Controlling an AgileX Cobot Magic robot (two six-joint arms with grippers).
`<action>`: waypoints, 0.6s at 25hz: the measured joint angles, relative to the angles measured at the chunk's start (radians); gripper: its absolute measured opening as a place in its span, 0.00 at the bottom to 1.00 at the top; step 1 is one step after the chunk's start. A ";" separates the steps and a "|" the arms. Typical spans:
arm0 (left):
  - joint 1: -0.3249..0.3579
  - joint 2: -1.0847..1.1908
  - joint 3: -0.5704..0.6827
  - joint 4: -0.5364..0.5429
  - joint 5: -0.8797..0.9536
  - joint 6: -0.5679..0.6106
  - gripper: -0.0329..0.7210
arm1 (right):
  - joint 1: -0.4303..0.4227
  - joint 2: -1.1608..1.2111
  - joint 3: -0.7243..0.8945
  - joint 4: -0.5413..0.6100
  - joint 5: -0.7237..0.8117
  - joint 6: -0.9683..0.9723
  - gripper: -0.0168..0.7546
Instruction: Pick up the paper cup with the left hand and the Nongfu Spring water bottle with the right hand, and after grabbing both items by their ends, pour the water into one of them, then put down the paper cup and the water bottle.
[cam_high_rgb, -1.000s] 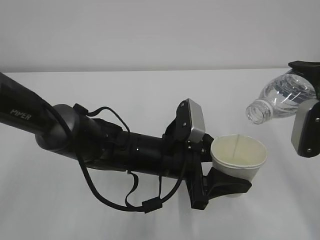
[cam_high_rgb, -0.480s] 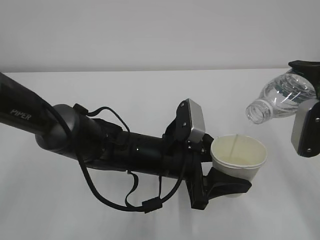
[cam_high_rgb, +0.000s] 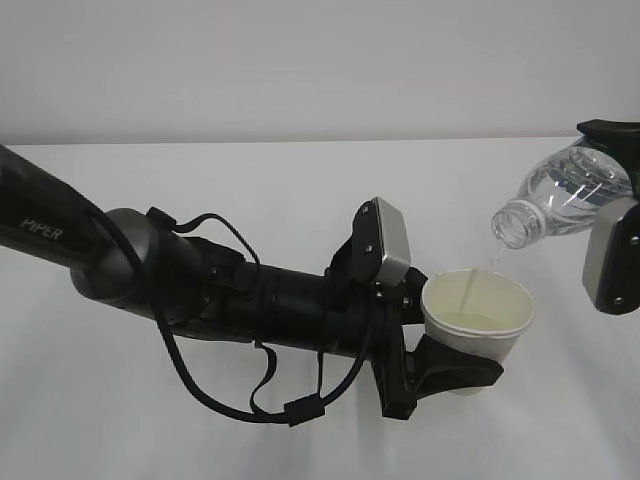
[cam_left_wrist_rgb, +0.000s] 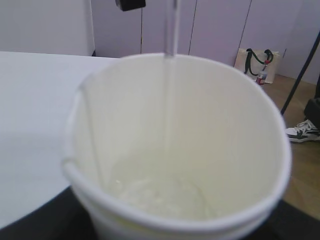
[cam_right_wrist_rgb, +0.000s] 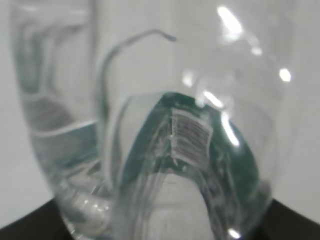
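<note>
The paper cup (cam_high_rgb: 477, 312), white, tapering, with a rolled rim and cream inside, stands upright off the white table (cam_high_rgb: 300, 180), pinched at its base by the left hand (cam_high_rgb: 440, 372). Above and right of it, the ribbed clear Nongfu Spring water bottle (cam_high_rgb: 560, 195) tilts neck-down, clamped at its far end by the right hand (cam_high_rgb: 612, 210). A thin stream of water (cam_left_wrist_rgb: 171, 30) falls into the cup; only the left wrist view shows it pooling at the bottom, and only the right wrist view the green label (cam_right_wrist_rgb: 190, 135).

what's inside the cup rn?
The cup holds a shallow pool of water over its bottom, with a thin stream falling in from the bottle above. The inner walls look bare. The near rim hides the closest bit of the bottom.
</note>
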 joint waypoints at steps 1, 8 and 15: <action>0.000 0.000 0.000 0.000 0.000 0.000 0.66 | 0.000 0.000 0.000 0.000 0.000 0.000 0.59; 0.000 0.000 0.000 0.000 0.000 0.000 0.66 | 0.000 0.000 0.000 0.000 0.000 -0.002 0.59; 0.000 0.000 0.000 0.003 0.000 0.000 0.66 | 0.000 0.000 0.000 0.000 -0.002 -0.002 0.59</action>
